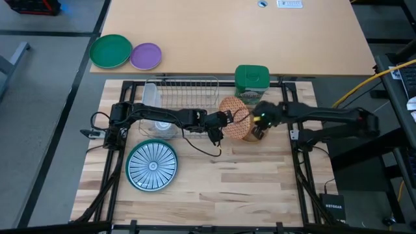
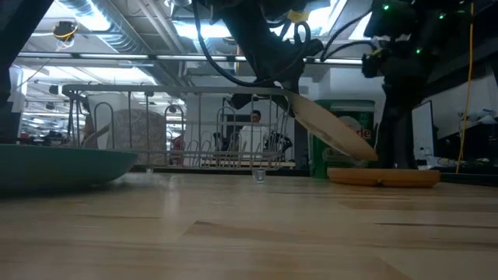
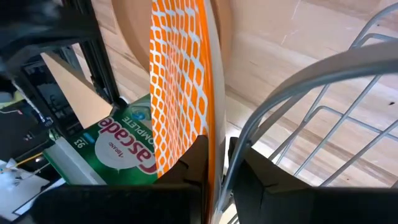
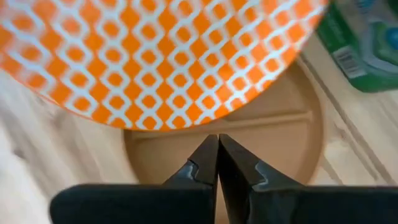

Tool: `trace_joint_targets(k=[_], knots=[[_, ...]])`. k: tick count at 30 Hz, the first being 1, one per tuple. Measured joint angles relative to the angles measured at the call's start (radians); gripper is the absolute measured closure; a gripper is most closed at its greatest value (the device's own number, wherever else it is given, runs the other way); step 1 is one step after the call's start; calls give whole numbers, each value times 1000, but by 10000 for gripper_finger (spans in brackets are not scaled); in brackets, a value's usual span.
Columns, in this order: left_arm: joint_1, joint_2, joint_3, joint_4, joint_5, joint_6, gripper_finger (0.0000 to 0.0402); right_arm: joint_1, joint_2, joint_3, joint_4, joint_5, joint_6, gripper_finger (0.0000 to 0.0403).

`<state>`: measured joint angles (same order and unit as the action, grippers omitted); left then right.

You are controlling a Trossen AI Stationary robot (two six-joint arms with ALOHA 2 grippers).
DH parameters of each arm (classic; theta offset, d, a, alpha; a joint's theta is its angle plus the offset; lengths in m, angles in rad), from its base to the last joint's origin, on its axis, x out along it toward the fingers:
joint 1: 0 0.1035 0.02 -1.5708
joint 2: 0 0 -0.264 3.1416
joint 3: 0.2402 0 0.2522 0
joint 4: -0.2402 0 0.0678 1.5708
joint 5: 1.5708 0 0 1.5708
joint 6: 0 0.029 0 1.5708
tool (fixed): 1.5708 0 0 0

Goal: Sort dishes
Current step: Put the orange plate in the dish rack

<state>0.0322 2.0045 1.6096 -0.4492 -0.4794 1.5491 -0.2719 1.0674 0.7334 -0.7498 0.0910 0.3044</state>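
- My left hand (image 3: 214, 168) is clamped on the rim of the orange plate (image 3: 180, 87). The plate hangs at a slant between my fingers (image 3: 189, 163). I hold only a thin part of the rim, so I judge it could turn or slip out.
- In the low view the orange plate (image 2: 331, 128) hangs tilted above the brown plate (image 2: 383, 178), which lies flat on the table (image 2: 249, 233). If it falls, it strikes that plate.
- My right hand (image 4: 217, 158) has its fingers together and holds nothing. It hovers low over the brown plate (image 4: 273, 155), just beside the orange one, so I could bump it.
- The dish rack (image 1: 185, 97) is near, in the upper middle of the high view. The plate edge may catch a wire.
- The high view shows the striped teal plate (image 1: 152, 165) at lower left, well apart.
- The wrist and high views show the lattice pattern; only the low view shows the tilt.
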Motion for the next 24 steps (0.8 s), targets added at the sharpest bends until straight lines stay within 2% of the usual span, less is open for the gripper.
trace_joint_targets(k=[7,10,13,17,24], knots=[[-2,0,0,29,-7,5,367,-211,-175,0,-13,-289,125,386],[-3,0,0,63,-11,6,367,-297,-200,0,-3,-390,150,386],[-6,0,0,80,-10,2,367,-372,-201,0,-12,-448,181,386],[-7,-1,0,103,-10,1,367,-454,-199,0,-10,-430,184,386],[-7,-2,1,100,-10,-1,367,-495,-199,0,-9,-214,185,386]])
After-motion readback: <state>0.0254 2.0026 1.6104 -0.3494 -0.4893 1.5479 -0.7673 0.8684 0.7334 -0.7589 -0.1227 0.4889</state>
